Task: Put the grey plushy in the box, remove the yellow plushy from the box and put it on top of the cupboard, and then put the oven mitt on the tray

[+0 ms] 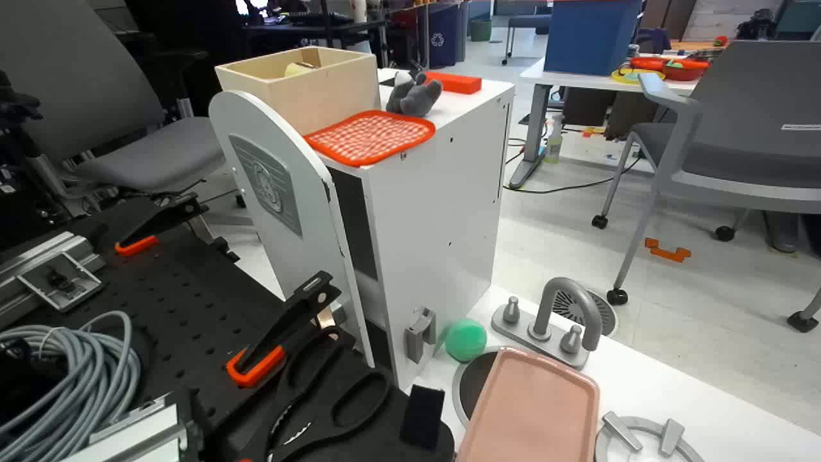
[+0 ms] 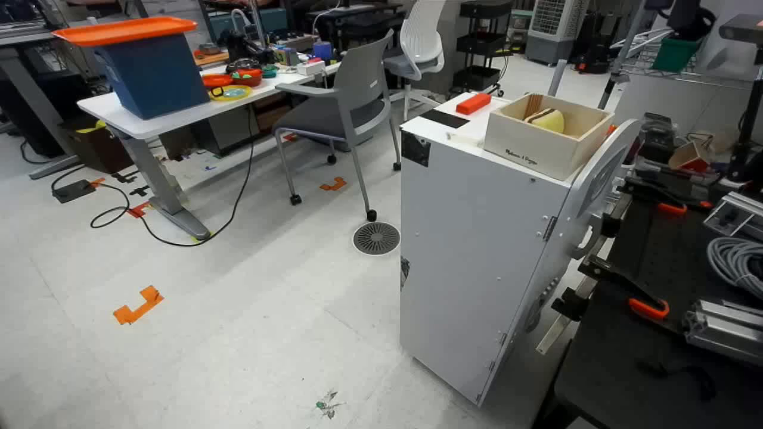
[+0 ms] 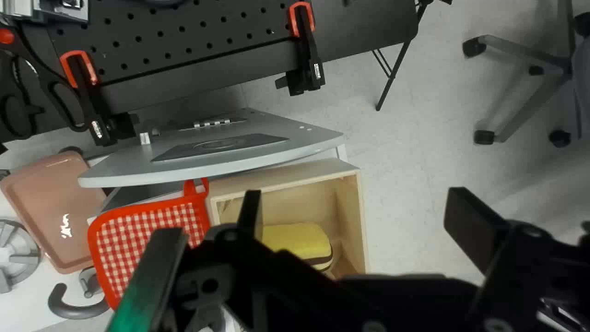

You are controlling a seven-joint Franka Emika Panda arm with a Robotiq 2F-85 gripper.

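The grey plushy (image 1: 418, 99) sits on top of the cupboard (image 1: 442, 212), just beside the box (image 1: 321, 101) and right behind the oven mitt (image 1: 372, 136); whether it touches the mitt I can't tell. It looks light, soft and hard to damage, with cloth that probably won't slip, so I'd close around its thick middle, since a pinch on a limb might let it swing. There is one of it, and one yellow plushy (image 2: 547, 121) inside the single box; that one should squash as easily, best taken across its narrow width, clear of the stiff wooden walls. The one mitt lies flat and seems floppy, probably easiest to pinch by an edge or by the loop (image 3: 198, 185) at its corner. The gripper (image 3: 339, 230) is released, jaws wide apart and grasping nothing; the exterior views don't show it. Lower down is one pink tray (image 1: 532, 410), partly hiding the sink (image 1: 473, 380) and by its look stiff and smooth. Farther out I count one orange block (image 1: 457, 83) on the cupboard, one green ball (image 1: 466, 340) near the tray, one faucet (image 1: 545, 313), and two clamps (image 1: 285, 330) on the black table (image 1: 186, 301).
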